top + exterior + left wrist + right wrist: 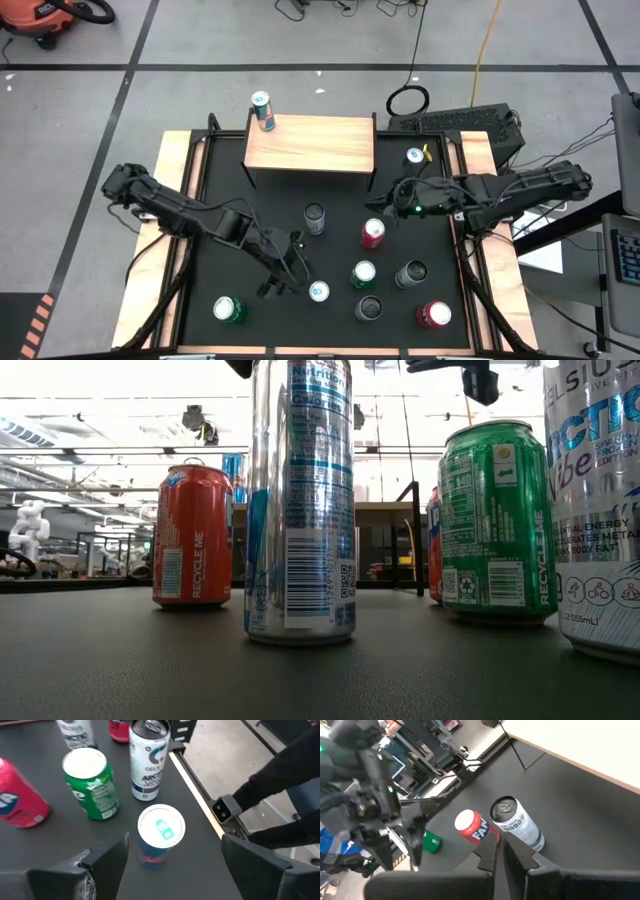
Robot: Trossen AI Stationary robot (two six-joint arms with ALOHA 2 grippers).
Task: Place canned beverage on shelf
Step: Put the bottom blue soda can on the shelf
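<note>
Approach step: left gripper (290,272), fingers spread apart, hovers beside the blue slim can (319,291) at lower centre, nothing held. Right gripper (392,193), fingers together, waits mid-right. Shelf (310,143) at upper centre already bears one can (262,108). Next: straddle, close, lift.

Open left gripper (172,857) hovers beside a blue can (160,837).
</note>
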